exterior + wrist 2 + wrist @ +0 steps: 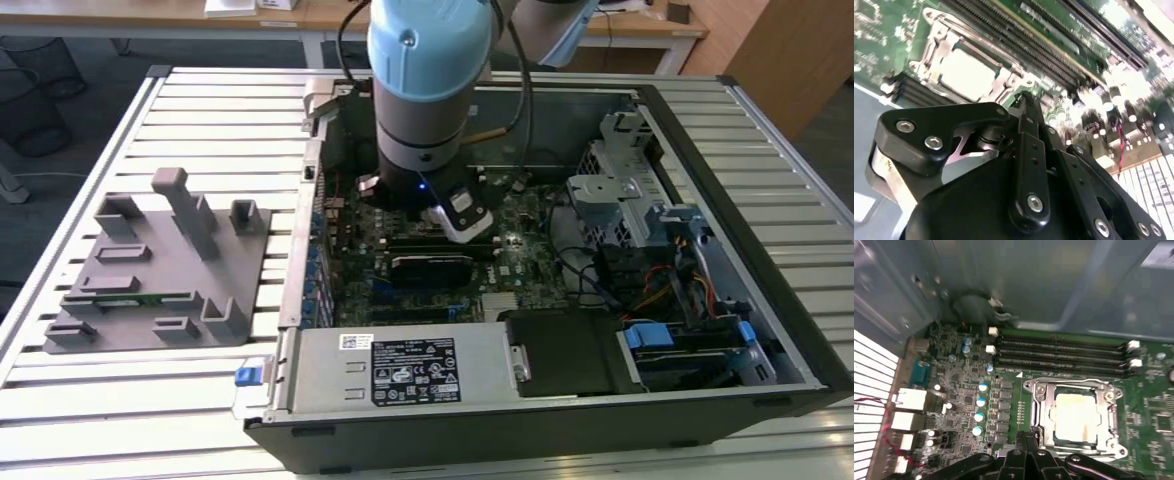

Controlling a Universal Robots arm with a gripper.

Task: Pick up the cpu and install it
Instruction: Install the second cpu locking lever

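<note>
Cpu (1076, 415), the small flat square chip with a pale, dull metal top, lies inside the black-framed square socket (1040, 415) on the green motherboard (961, 400), just beside the four long black memory slots (1061, 354). In both wrist views its top is washed out by glare. It is therefore most likely the chip's lid and not bare socket contacts, but this cannot be fully confirmed. The thin metal retaining frame (1109, 412) surrounds the chip. Whether its lever is latched cannot be told.

The black two-finger gripper (1029, 436) hangs above the board at the socket's edge, near the chip but apart from it. Its fingers (1024, 107) are pressed together and pinch nothing.

In the exterior view the pale blue and grey arm (424, 90) reaches down into the open black computer case (747, 250). The grey plastic tray (147, 270) stands well apart on the white slatted table (200, 110), toward the exterior view's left.

Assessment: the pick-up and placement appear complete, and the work stands at the seating or securing stage. Any further move calls for a level chip in the socket, clearance between the fingertips and the frame, and light, vertical contact only, since sideways force could disturb the contacts beneath.
</note>
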